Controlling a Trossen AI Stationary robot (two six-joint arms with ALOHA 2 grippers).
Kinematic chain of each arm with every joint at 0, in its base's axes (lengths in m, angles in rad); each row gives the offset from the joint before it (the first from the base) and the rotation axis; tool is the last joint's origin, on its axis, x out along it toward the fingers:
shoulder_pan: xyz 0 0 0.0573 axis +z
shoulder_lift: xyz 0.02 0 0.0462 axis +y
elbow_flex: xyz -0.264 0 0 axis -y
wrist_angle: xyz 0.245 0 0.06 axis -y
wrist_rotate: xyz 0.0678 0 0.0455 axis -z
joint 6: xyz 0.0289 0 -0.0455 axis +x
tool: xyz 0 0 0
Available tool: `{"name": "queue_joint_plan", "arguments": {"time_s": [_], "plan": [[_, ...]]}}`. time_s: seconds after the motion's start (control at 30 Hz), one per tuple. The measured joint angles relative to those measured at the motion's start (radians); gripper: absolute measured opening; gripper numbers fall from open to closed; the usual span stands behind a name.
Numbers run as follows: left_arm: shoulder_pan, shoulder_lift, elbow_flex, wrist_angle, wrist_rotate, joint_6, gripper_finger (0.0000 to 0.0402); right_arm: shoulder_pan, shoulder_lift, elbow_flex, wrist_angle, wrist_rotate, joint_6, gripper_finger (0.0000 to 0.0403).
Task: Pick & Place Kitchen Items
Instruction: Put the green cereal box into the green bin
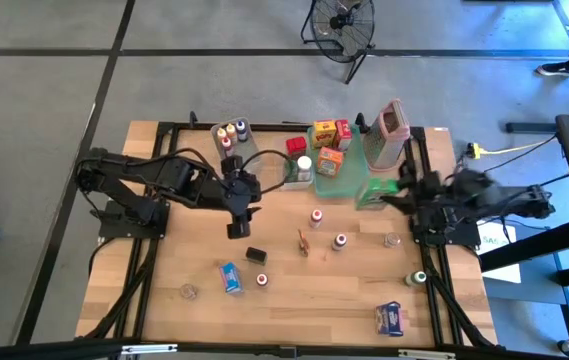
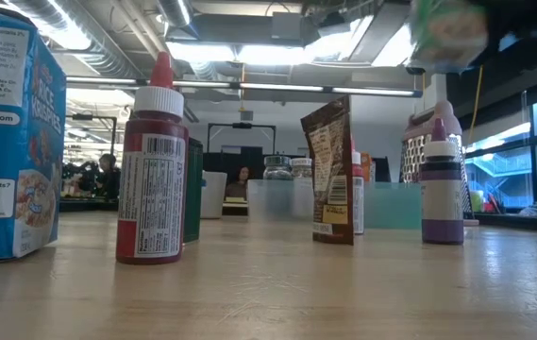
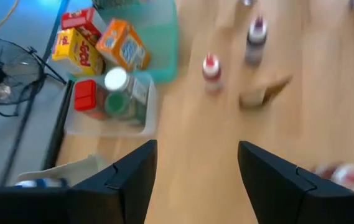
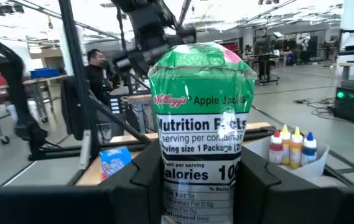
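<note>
Right hand [image 4: 198, 180] clenched on the green Apple Jacks cereal box [image 4: 200, 118], carried aloft by the counter's right edge near the teal tray [image 1: 339, 185]. Left hand [image 3: 196, 174] released, empty, hovering mid-counter. Carry step; next I'd expect a lowering into the tray, then letting go.

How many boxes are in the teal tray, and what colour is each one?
Yellow box: 1
Red box: 1
Orange box: 1
Total: 3
</note>
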Motion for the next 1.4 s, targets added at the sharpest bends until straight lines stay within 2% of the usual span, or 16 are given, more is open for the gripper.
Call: {"name": "queue_joint_plan", "arguments": {"time_s": [0.23, 0.4, 0.53, 0.6, 0.67, 0.77, 0.83, 0.9, 1.03, 1.23, 1.4], "plan": [[0.093, -0.002, 0.0, -0.178, 0.008, 0.24, 0.0213, -0.128, 0.108, -0.256, 0.49, 0.022, 0.078, 0.013], [0.226, -0.069, -0.001, -0.289, 0.054, 0.369, 0.0212, -0.259, 0.214, -0.295, 0.564, 0.013, 0.127, 0.013], [0.335, -0.142, -0.023, -0.278, 0.077, 0.435, 0.0212, -0.355, 0.317, -0.295, 0.671, -0.089, 0.137, 0.013], [0.387, -0.18, -0.044, -0.23, 0.139, 0.488, 0.0212, -0.392, 0.376, -0.295, 0.749, -0.127, 0.138, 0.013], [0.435, -0.215, -0.074, -0.171, 0.247, 0.557, 0.0212, -0.429, 0.443, -0.295, 0.804, -0.147, 0.135, 0.013], [0.492, -0.251, -0.129, -0.068, 0.404, 0.638, 0.0212, -0.477, 0.552, -0.274, 0.812, -0.188, 0.146, 0.013], [0.524, -0.263, -0.164, -0.017, 0.459, 0.674, 0.0212, -0.502, 0.634, -0.251, 0.813, -0.232, 0.148, 0.013], [0.555, -0.264, -0.191, 0.015, 0.48, 0.71, 0.0212, -0.521, 0.705, -0.226, 0.813, -0.272, 0.142, 0.013], [0.619, -0.256, -0.224, 0.046, 0.519, 0.741, 0.0212, -0.552, 0.807, -0.199, 0.813, -0.276, 0.091, 0.013], [0.71, -0.256, -0.251, 0.072, 0.608, 0.714, 0.0212, -0.649, 0.885, -0.198, 0.758, -0.266, 0.075, 0.013], [0.759, -0.256, -0.251, 0.071, 0.613, 0.714, 0.0212, -0.699, 0.923, -0.198, 0.759, -0.277, 0.054, 0.013]]}}
